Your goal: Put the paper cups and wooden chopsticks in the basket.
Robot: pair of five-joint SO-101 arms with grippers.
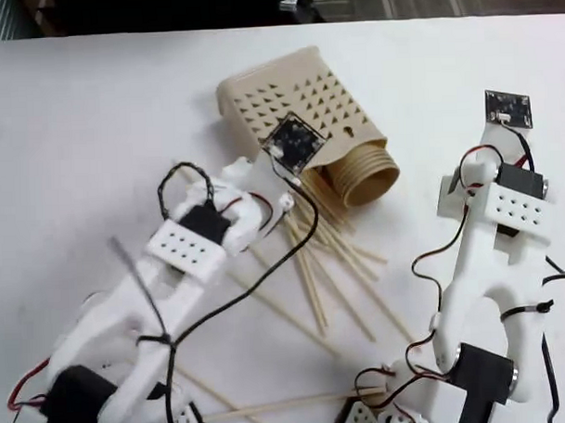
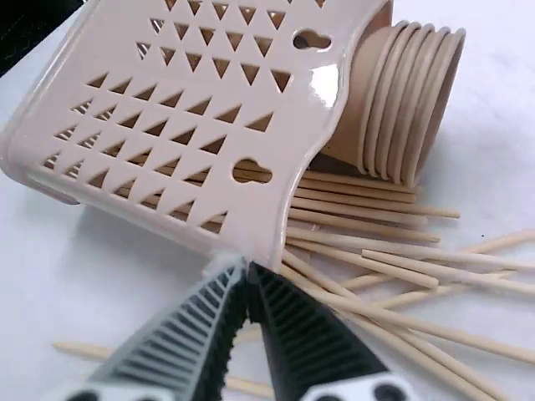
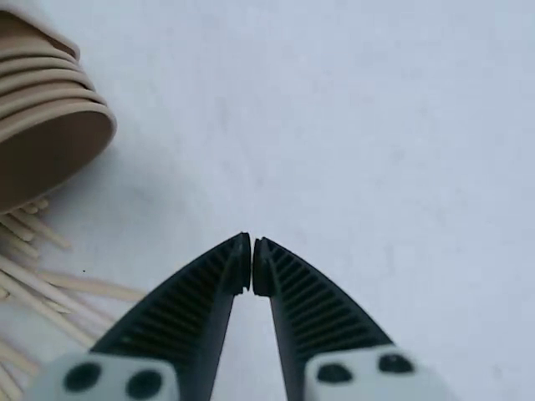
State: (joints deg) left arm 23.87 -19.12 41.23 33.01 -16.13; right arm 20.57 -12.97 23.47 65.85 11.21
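Observation:
The beige perforated basket (image 1: 288, 91) (image 2: 167, 109) lies on its side on the white table. A stack of paper cups (image 1: 365, 176) (image 2: 410, 100) (image 3: 42, 142) pokes out of its mouth. Several wooden chopsticks (image 1: 331, 265) (image 2: 376, 242) (image 3: 33, 284) lie fanned on the table in front of the mouth, some reaching under the cups. My left gripper (image 2: 247, 269) is shut, its tips right at the basket's rim above the chopsticks. My right gripper (image 3: 252, 251) is shut and holds nothing, over bare table beside the cups.
The left arm (image 1: 173, 262) stretches from the near left across some chopsticks; the right arm (image 1: 488, 260) stands at the right. One chopstick (image 1: 289, 403) lies apart near the front edge. The table's far edge (image 1: 165, 32) runs behind the basket.

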